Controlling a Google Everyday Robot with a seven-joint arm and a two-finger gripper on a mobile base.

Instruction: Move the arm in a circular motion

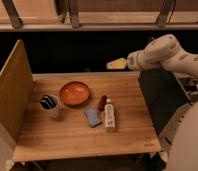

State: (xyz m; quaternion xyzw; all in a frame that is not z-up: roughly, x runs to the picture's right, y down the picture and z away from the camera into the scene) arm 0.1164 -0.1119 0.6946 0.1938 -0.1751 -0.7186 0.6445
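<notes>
The arm (168,53) is stiff and bulky, with nothing to grasp. Its tool (117,63) hangs over the surface's (57,136) far edge, seemingly empty — how far open, I cannot tell.

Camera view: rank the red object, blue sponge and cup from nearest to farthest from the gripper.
From the gripper, over the far edge of the table:
1. Red object, right of centre.
2. Blue sponge, nearer the front.
3. Cup, far left.

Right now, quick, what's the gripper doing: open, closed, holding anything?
Gripper: open or closed cannot be told; it is at the end of the arm, above the far right edge of the table.
</notes>
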